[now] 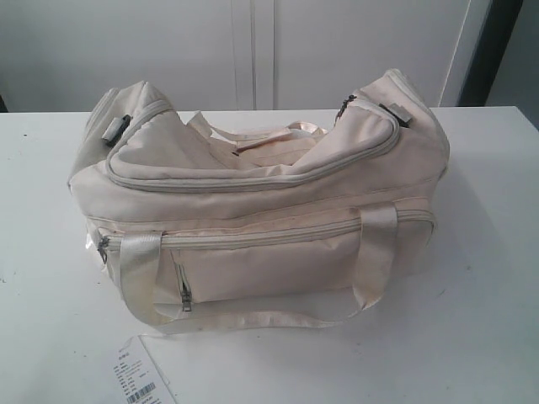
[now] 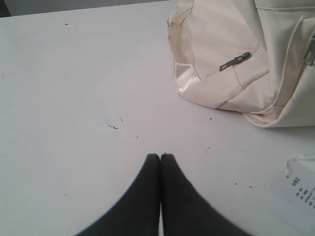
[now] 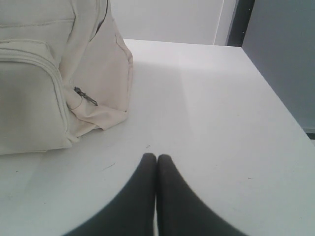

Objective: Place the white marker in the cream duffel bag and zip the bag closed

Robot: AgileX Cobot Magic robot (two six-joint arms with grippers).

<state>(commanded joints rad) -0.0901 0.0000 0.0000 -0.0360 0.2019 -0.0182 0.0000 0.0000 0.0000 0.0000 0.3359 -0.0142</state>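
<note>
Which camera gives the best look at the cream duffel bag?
The exterior view: the whole cream duffel bag shows there, top and front. The left wrist view catches only one end with a zipper pull, and the right wrist view only the other end.

White table, matte, few dark specks on surface. Cream duffel bag sits approx mid-table, btm flat on top. Near loop handle droops onto tabletop. White barcoded paper tag lies flat beside bag's lower-left corner in ext view.
</note>
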